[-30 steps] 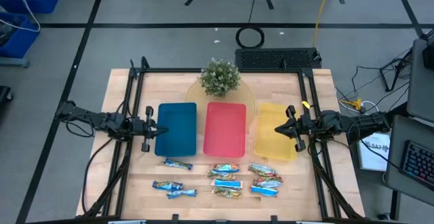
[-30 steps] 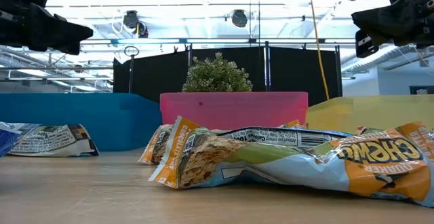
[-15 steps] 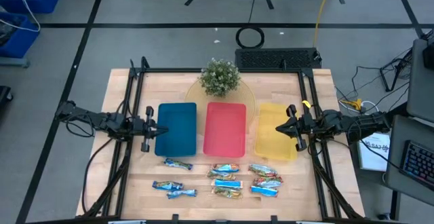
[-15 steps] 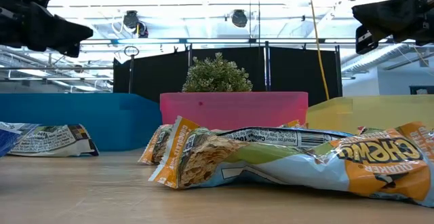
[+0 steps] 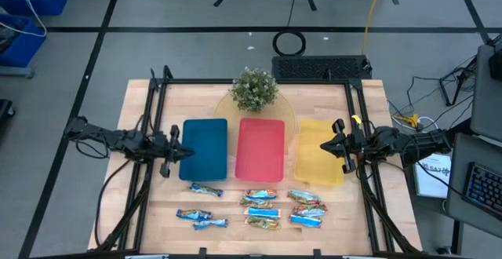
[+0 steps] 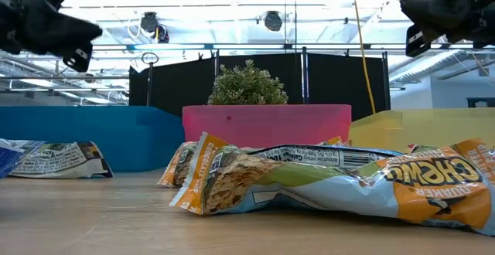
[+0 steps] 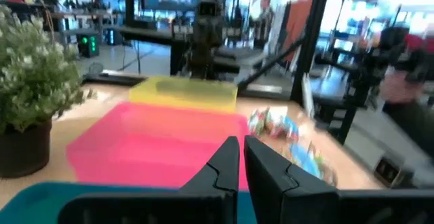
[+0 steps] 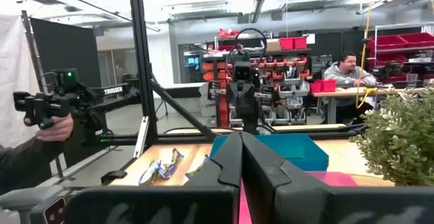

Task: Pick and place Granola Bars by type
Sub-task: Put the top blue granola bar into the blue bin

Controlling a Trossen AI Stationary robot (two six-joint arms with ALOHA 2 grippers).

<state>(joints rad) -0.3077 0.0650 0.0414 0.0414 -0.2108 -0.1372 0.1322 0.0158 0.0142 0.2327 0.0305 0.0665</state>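
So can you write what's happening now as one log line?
left gripper: shut, over blue plastic tray | right gripper: shut, over yellow plastic tray | shiny wrapped granola bars: untouched

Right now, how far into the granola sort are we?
Nothing done: the blue tray, red tray and yellow tray hold no bars. Nothing in hand: left end effector and right end effector are shut, empty. Left: all granola bars on the table.
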